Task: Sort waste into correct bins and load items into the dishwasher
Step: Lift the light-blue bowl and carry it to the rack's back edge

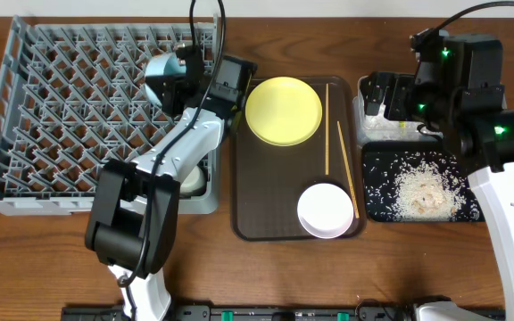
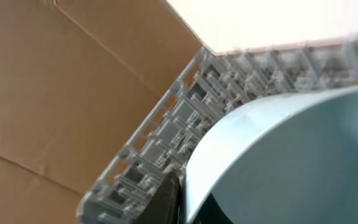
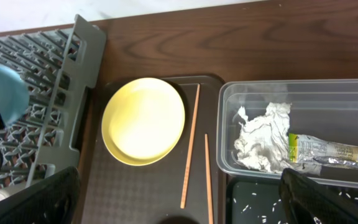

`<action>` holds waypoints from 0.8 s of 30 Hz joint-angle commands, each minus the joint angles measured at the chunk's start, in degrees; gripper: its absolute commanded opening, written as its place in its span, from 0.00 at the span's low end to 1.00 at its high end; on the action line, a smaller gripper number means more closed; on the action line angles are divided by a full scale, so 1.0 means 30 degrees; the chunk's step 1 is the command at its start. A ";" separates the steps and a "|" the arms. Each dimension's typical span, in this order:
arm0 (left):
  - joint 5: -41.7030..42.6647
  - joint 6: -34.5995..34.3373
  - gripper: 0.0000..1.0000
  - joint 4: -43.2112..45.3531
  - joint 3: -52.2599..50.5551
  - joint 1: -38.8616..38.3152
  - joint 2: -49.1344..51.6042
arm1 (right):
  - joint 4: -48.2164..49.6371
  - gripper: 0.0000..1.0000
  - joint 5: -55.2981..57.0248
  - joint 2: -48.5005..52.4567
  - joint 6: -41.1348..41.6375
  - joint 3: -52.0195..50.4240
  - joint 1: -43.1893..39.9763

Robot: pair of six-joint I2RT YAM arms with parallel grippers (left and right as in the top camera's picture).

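My left gripper (image 1: 182, 75) is shut on the rim of the light blue bowl (image 1: 161, 77), holding it tilted over the right part of the grey dishwasher rack (image 1: 52, 116). The left wrist view shows the bowl (image 2: 291, 155) and the rack's pegs (image 2: 185, 134). On the brown tray lie the yellow plate (image 1: 283, 110), two chopsticks (image 1: 327, 125) and the white bowl (image 1: 325, 210). My right gripper (image 1: 391, 96) hangs open above the clear bin (image 3: 229, 124), which holds the tissue (image 3: 263, 137) and the wrapper (image 3: 328, 151). Rice (image 1: 422, 189) lies in the black bin (image 1: 373, 201).
The brown tray (image 1: 266, 196) sits between the rack and the two bins. A small white cup (image 1: 194, 183) rests in the rack's near right corner, close to my left arm. Bare wooden table runs along the front edge.
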 commanded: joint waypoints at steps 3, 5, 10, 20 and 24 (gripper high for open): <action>0.1246 0.2506 0.07 0.3657 0.0029 0.0270 -0.0022 | -0.0015 0.99 0.0109 0.0022 0.0182 -0.0036 -0.0124; 0.1989 0.3024 0.07 0.4656 0.0029 0.0539 -0.0022 | -0.0015 0.99 0.0109 0.0022 0.0182 -0.0036 -0.0124; 0.3330 0.5486 0.07 0.6929 0.0029 0.1545 0.0248 | -0.0015 0.99 0.0109 0.0022 0.0182 -0.0036 -0.0124; 0.4036 1.2305 0.07 1.3041 0.0029 0.1399 0.2987 | -0.0015 0.99 0.0109 0.0022 0.0182 -0.0036 -0.0124; 0.3789 1.2305 0.07 1.3158 0.0029 0.1370 0.3628 | -0.0015 0.99 0.0109 0.0022 0.0182 -0.0036 -0.0124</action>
